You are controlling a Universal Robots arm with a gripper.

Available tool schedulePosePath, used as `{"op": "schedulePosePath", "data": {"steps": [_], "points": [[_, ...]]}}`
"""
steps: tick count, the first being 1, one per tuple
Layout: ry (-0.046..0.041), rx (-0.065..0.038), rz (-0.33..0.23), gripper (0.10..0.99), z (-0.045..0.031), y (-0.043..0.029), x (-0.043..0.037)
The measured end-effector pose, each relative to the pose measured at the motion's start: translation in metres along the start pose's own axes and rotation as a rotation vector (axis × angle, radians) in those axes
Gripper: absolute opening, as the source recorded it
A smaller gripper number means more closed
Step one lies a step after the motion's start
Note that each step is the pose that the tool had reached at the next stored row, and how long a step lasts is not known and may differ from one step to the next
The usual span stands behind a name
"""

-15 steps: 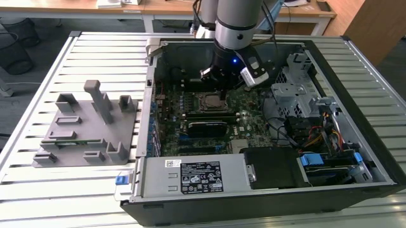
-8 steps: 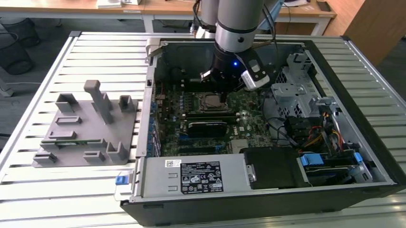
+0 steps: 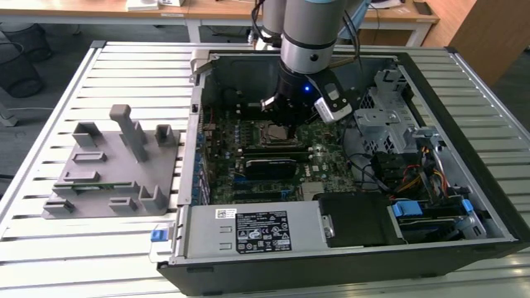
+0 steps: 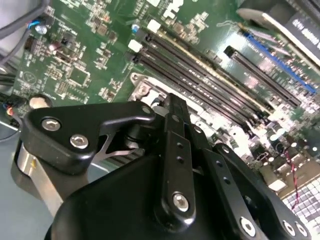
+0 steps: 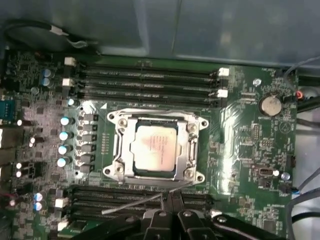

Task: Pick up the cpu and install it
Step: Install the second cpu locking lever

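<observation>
In the first wrist view the cpu [image 5: 156,145], a silvery square chip, lies flat inside the metal socket frame [image 5: 190,148] on the green motherboard [image 5: 240,150]. My gripper [image 5: 170,201] hangs just beside the socket over the memory slots, its black fingers closed together with nothing between them. A thin wire lever [image 5: 132,204] runs slantwise from the socket's edge up to the fingertips. The exterior view has the gripper [image 3: 287,126] low inside the open computer case, right over the socket [image 3: 272,131]. In the second wrist view the black finger linkage [image 4: 175,150] covers the socket.
A grey holder [image 3: 112,167] with a green memory strip [image 3: 93,184] stands on the slatted table at the exterior view's left. Inside the case are the power supply [image 3: 248,231], a drive cage [image 3: 389,115] and cable bundles [image 3: 414,180]. The case walls [image 3: 195,124] hem in the board.
</observation>
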State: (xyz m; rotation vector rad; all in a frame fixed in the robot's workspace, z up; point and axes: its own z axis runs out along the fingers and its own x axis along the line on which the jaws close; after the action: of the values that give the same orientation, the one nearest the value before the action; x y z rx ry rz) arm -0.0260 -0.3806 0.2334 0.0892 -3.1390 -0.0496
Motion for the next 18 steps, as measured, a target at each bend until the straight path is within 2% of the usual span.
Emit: {"op": "schedulePosePath", "data": {"steps": [2,9,12,18], "points": [[0.0,0.0,0.0,0.106,0.0005,-0.001,0.004],[-0.0001,0.0,0.0,0.106,0.0015,-0.0015,0.034],[-0.0002,0.0,0.0,0.106,0.0031,-0.0014,0.038],[0.0027,-0.001,0.0,0.106,0.0119,-0.0017,0.0381]]}}
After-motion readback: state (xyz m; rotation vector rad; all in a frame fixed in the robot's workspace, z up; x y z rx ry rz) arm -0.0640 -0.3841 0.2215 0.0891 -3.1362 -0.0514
